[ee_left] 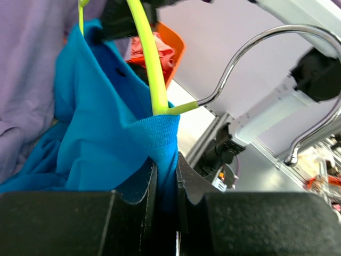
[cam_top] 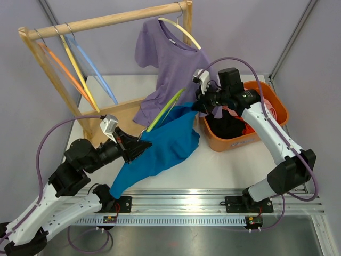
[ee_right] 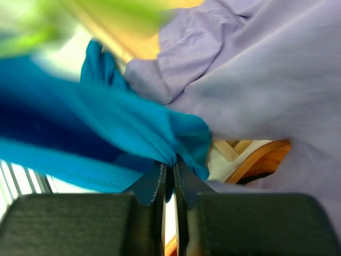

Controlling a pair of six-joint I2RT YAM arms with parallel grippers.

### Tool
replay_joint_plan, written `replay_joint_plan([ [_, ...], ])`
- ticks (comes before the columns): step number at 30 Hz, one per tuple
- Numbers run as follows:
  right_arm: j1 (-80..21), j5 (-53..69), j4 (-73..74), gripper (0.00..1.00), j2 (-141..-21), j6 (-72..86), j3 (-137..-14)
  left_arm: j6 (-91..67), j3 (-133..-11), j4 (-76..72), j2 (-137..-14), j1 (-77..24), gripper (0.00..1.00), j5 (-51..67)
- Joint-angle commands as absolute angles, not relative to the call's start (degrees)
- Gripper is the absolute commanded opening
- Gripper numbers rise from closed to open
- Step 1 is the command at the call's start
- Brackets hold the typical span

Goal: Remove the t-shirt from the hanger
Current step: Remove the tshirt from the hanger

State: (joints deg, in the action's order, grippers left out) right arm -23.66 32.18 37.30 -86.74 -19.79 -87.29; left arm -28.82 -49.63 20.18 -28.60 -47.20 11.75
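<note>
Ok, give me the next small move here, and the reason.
Probably the right gripper should let go of the blue t-shirt and take the free end of the green hanger. The hanger's arm already pokes out through the collar, which the left gripper pinches near the hook.

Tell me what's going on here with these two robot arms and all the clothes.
The two arms are working a blue t-shirt off a lime green hanger. The left gripper is pinching the shirt at its collar, and the right gripper is pinching another fold of it. The hanger pokes out through the collar, so the shirt is not yet off. A purple t-shirt hangs on the wooden rack behind.
</note>
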Motion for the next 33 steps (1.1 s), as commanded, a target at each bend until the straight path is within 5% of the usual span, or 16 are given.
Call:
replay_joint_plan([
  [1,-21.0,37.8,41.8,0.13,-82.5,-36.4,-85.6,-26.4,-51.3,12.6,-29.2,-47.6,0.0,5.6],
  [5,-21.1,44.7,49.8,0.27,-80.2,-45.8,-86.7,-25.8,-51.1,10.2,-37.1,-46.9,0.0,6.1],
  [6,-21.1,46.7,55.1,0.39,-80.4,-50.4,-87.4,-25.9,-51.4,9.8,-39.2,-46.0,0.0,7.5],
  [13,-21.1,54.1,74.3,0.73,-78.7,-67.3,-91.4,-24.1,-55.1,11.2,-49.8,-42.4,0.0,17.8],
  [22,-21.2,62.0,82.9,0.81,-78.7,-81.6,-96.8,-16.4,-57.0,15.3,-54.4,-40.1,0.0,39.8],
  [33,-27.2,61.4,87.7,0.81,-87.5,-81.9,-104.1,-10.2,-62.4,23.1,-55.0,-38.5,0.0,48.2],
])
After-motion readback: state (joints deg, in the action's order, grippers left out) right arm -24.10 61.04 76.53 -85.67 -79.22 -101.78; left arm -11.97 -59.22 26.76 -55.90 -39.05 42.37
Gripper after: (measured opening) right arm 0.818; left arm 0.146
